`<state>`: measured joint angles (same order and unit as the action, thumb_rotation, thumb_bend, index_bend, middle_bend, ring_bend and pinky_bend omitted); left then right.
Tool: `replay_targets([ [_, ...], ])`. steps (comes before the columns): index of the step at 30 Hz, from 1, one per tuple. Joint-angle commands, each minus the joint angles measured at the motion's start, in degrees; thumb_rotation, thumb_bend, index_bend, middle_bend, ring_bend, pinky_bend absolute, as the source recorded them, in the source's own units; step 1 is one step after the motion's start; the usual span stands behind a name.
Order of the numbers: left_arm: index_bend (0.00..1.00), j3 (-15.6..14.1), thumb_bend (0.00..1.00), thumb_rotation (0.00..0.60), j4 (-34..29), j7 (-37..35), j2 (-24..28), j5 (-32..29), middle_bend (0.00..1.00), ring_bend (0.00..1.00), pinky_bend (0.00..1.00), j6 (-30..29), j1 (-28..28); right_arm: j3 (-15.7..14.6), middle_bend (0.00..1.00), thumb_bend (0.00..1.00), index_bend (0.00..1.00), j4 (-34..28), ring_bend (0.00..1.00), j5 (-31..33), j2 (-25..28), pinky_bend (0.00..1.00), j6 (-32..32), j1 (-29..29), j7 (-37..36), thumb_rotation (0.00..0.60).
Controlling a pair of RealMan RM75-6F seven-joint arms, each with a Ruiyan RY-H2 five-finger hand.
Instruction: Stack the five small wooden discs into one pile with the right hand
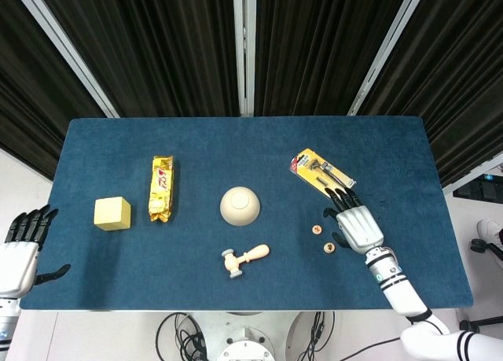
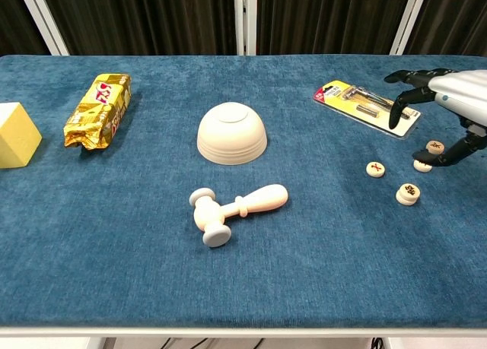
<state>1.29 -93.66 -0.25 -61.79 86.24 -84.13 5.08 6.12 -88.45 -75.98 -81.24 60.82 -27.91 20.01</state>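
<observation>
Blue cloth table (image 2: 114, 235); my right hand (image 2: 449, 98) hovers spread, holding nothing, above scattered discs (image 2: 408, 193) near the right edge. Light, thin, probably slick: I'd pinch rims.

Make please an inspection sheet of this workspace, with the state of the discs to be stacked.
Surface: blue cloth table, flat, no spill seen.
Job's things: wooden discs lie loose at the right in four spots; one spot looks thicker, perhaps two stacked.
Clutter: yellow block, gold snack pack, upturned bowl, wooden mallet, razor pack.
Robot hands: right robot hand hovers above the discs and the razor pack's edge, fingers apart, holding nothing; left robot hand beyond the table's left edge, holding nothing.
Cables: bundle under the front edge.
Surroundings: dark curtains behind.
</observation>
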Motion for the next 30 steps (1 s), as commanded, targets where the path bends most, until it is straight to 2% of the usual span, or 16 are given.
replay_targets([
  [1,0.01,0.15,0.06,0.600,0.32,-0.40,0.08,-0.39,0.00,0.00,0.00,0.26,0.06,1.60,0.00,0.23,0.34,-0.09,0.00,4.59,-1.32,0.00,-2.81,-2.20,4.88,0.600],
  [3,0.01,0.25,0.06,0.600,0.48,-0.70,0.15,-0.50,0.00,0.00,0.00,0.18,0.03,1.93,0.00,0.23,0.33,-0.42,0.00,6.69,-1.74,0.00,-3.86,-3.05,6.86,0.600],
  [8,0.01,0.37,0.06,0.600,0.95,-1.31,0.17,-0.84,0.00,0.00,0.00,0.33,0.02,2.14,0.00,0.13,0.33,-0.91,0.00,9.39,-2.98,0.00,-4.42,-4.39,9.79,0.600],
  [15,0.02,0.35,0.06,0.600,1.10,-1.40,0.17,-0.84,0.00,0.00,0.00,0.54,0.10,1.71,0.00,0.13,0.33,0.41,0.00,12.58,-4.88,0.00,-5.41,-5.83,11.97,0.600],
  [30,0.02,0.35,0.06,0.600,1.06,-1.25,0.13,-0.81,0.00,0.00,0.00,0.53,0.11,0.64,0.00,0.16,0.40,2.33,0.00,16.22,-6.65,0.00,-5.69,-7.38,13.59,0.600],
])
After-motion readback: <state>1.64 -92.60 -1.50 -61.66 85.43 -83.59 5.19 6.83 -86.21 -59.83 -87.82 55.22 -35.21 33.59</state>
